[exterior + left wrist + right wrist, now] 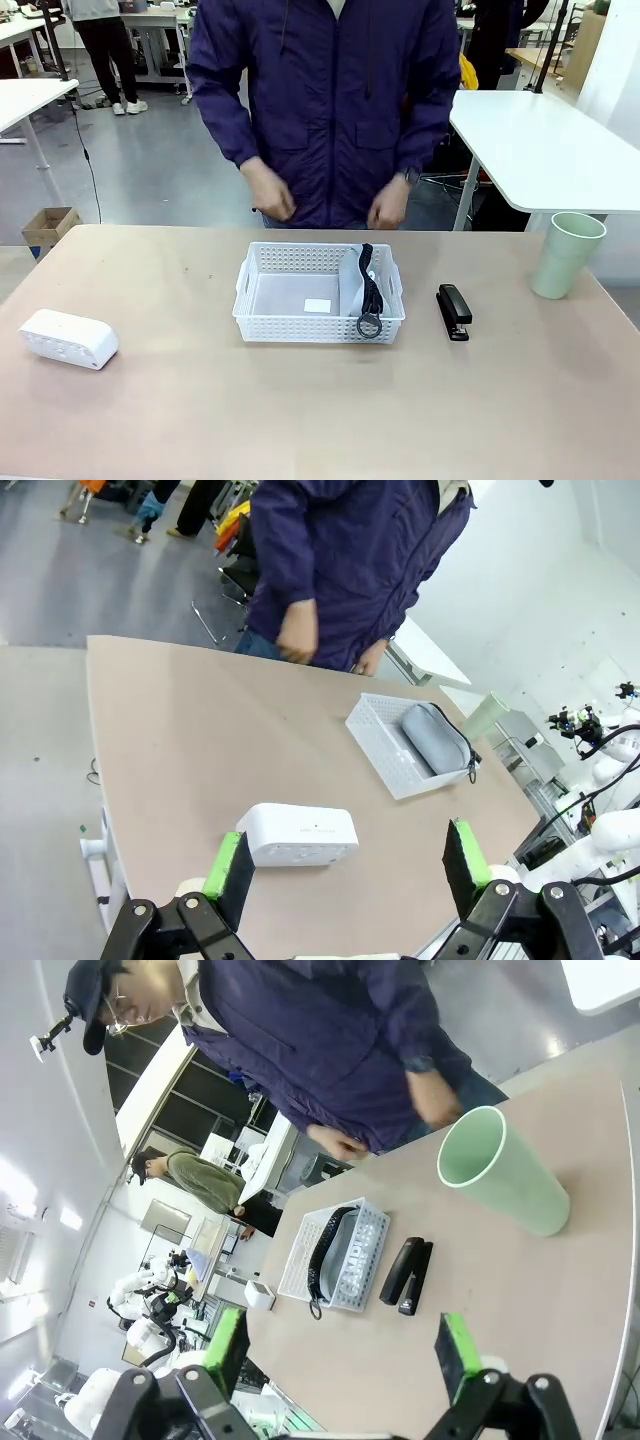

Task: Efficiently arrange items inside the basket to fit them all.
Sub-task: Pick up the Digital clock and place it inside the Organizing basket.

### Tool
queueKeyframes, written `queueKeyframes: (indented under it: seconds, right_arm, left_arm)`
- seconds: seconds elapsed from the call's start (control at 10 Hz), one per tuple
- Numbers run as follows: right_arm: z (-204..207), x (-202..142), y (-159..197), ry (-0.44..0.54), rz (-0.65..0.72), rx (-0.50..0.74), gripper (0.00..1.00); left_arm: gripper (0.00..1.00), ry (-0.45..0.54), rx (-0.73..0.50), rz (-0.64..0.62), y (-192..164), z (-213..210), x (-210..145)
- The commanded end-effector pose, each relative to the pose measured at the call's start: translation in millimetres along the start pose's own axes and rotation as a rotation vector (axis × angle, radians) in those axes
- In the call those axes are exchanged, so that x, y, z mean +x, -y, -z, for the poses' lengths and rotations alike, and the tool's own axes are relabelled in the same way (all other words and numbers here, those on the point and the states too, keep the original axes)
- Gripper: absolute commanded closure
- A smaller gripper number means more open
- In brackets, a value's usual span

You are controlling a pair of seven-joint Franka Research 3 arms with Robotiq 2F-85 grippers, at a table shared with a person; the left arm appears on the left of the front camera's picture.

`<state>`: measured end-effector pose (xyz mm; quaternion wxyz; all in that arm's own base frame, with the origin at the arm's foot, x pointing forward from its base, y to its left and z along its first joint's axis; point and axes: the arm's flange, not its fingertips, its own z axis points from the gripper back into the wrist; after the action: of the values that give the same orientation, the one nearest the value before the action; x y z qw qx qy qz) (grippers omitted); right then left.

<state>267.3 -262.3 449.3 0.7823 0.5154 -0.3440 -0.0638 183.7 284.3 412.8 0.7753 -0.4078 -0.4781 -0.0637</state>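
The white lattice basket [268, 313] stands mid-table, and the grey pouch [353, 283] lies along its right side with the black strap and ring [370, 325] hanging over the front rim. Off to the table's left lies the white box [68, 339]; the black stapler [453, 311] is just right of the basket and the pale green cup [566, 254] stands upright far right. My left gripper [345, 865] hangs open back on the near side, well short of the basket [385, 747]. Open too is my right gripper [342, 1348], held back on the near side, well away from the stapler [405, 1275], cup [503, 1174] and basket [355, 1260].
A person in a dark blue jacket [330, 100] stands at the far edge, both hands [268, 195] held near the waist, off the table. A white table [545, 150] stands behind at right. A cardboard box [48, 228] sits on the floor at left.
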Motion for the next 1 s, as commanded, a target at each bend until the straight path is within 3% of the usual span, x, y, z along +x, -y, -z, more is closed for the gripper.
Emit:
queueKeyframes:
  seconds: [0.0, 0.3, 0.7, 0.9]
  right_arm:
    - [-1, 4, 1, 0.017, -0.031, 0.017, 0.00]
    - [-1, 4, 1, 0.017, -0.031, 0.017, 0.00]
    - [-1, 4, 1, 0.017, -0.031, 0.017, 0.00]
    - [-1, 4, 1, 0.017, -0.031, 0.017, 0.00]
  left_arm:
    - [0.00, 0.004, -0.004, 0.020, 4, 0, 0]
    - [0.00, 0.000, -0.001, 0.000, 0, -1, 0]
    - [0.00, -0.463, 0.025, 0.582, 70, 89, 39]
    - [0.00, -0.629, 0.014, 0.772, 81, 125, 41]
